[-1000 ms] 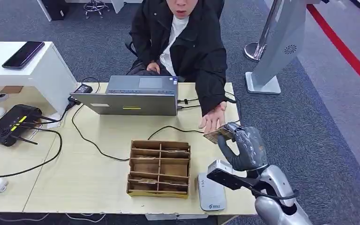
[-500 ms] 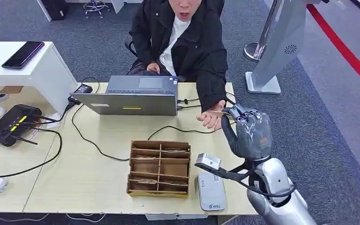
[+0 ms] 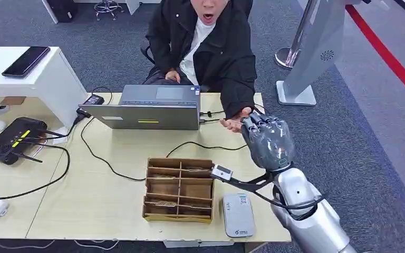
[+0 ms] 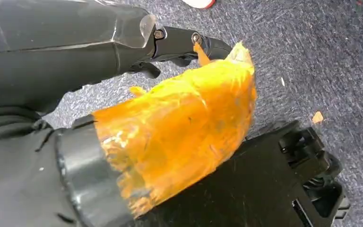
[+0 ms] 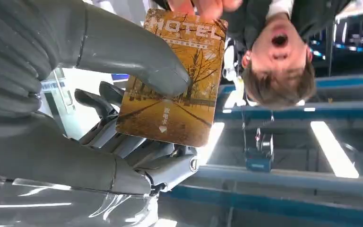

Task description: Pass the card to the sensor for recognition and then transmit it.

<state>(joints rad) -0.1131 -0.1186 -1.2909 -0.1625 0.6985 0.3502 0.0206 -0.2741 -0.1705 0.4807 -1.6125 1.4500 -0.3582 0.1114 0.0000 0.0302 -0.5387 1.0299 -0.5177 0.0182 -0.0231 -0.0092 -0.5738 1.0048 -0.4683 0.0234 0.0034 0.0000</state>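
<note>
Right wrist view: right hand (image 5: 75, 123) pinches the card (image 5: 172, 78) between thumb and fingers; thin, stiff, likely slick, best held by its edges. Left hand's fingers: cannot tell.

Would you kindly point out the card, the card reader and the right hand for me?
card (image 5: 172, 82): right wrist view, middle of its printed face.
card reader (image 3: 237, 214): head view, centre of its top.
right hand (image 3: 267, 141): head view, back of the hand.

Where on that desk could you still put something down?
Bare table lies between the black cable and the cardboard organizer, and left of that cable. It is crowded by the laptop, and at the right edge, with the card reader and right hand.
</note>
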